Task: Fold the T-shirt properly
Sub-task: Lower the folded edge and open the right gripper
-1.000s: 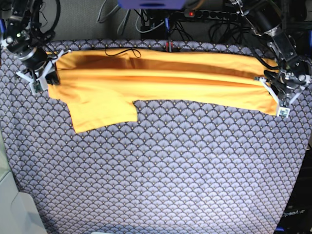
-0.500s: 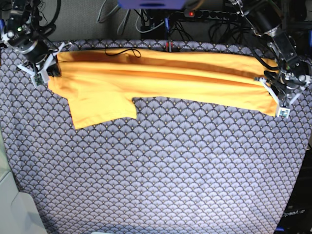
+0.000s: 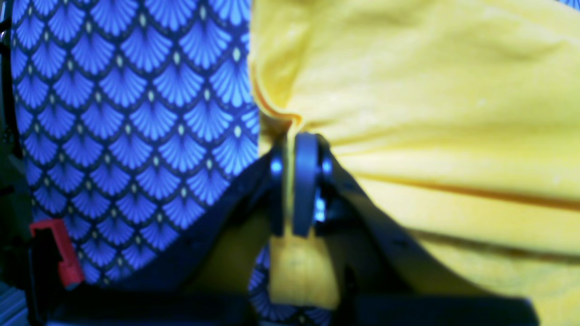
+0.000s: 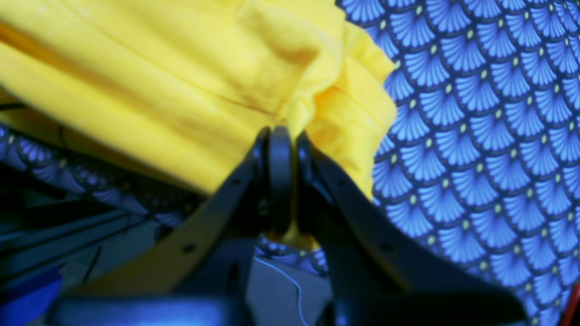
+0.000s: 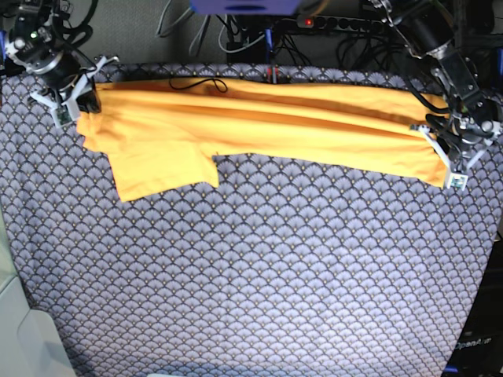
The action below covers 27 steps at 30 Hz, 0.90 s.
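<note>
The T-shirt [image 5: 259, 129] stretches as a long band across the frame's top. The right gripper [image 5: 69, 106] pinches its upper-left end, and the left gripper [image 5: 440, 153] pinches its right end, each pressed together on cloth.

T-shirt [image 5: 259, 129] spans the far edge, near tablecloth [image 5: 259, 275] open, cables [image 5: 314, 35] behind

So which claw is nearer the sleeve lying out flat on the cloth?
Right. The right claw pinches the shirt at the corner just above the sleeve. The left claw grips the opposite end, across the whole shirt.
</note>
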{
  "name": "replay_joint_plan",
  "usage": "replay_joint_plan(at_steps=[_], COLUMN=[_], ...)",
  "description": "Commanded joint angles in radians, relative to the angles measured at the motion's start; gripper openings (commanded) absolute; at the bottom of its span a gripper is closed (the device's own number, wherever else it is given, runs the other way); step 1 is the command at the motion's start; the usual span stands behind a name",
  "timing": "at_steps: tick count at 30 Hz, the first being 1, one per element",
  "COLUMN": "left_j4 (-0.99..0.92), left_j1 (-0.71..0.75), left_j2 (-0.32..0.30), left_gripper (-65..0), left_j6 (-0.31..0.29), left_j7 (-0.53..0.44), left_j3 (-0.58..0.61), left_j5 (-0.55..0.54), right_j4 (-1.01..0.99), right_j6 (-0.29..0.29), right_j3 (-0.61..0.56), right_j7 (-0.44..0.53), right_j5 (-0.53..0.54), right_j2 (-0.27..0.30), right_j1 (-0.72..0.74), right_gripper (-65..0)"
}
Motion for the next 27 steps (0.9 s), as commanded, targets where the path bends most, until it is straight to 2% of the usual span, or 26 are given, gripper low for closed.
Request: replay_joint_plan(at_steps=[1, 9, 13, 15, 18, 22, 27], left_j4=[0.020, 0.020, 0.020, 0.020, 0.020, 0.020, 0.020], left_j1=[-0.013, -0.013, -0.013, -0.013, -0.013, -0.013, -0.013], left_j2=[-0.023, -0.026, -0.026, -0.023, -0.021, -0.020, -0.018], left_gripper=[-65.0, -64.4, -51.3, -43.7, -37.0, -32.9, -32.7], left_j6=[0.010, 0.010, 0.010, 0.010, 0.010, 0.010, 0.010], left_j7=[-0.009, -0.009, -0.009, -0.009, -0.009, -0.009, -0.009], left_j3=[-0.001, 0.000, -0.001, -0.003, -0.003, -0.004, -0.001], left_j5=[0.012, 0.012, 0.012, 0.012, 0.012, 0.012, 0.012], right_j4=[0.013, -0.052, -0.056, -0.056, -0.056, -0.056, -0.056], right_j6=[-0.011, -0.011, -0.011, -0.011, -0.011, -0.011, -0.011], right_j3=[0.010, 0.010, 0.010, 0.019, 0.031, 0.031, 0.033], right_j7=[0.018, 0.012, 0.008, -0.031, -0.089, -0.137, -0.135], right_j5=[0.001, 0.000, 0.000, 0.000, 0.000, 0.000, 0.000], right_j2=[0.012, 0.009, 0.012, 0.012, 0.014, 0.029, 0.025], right_j1=[-0.002, 0.010, 0.008, 0.011, 0.039, 0.047, 0.045], right_gripper=[-65.0, -65.0, -65.0, -65.0, -64.5, -57.3, -50.7])
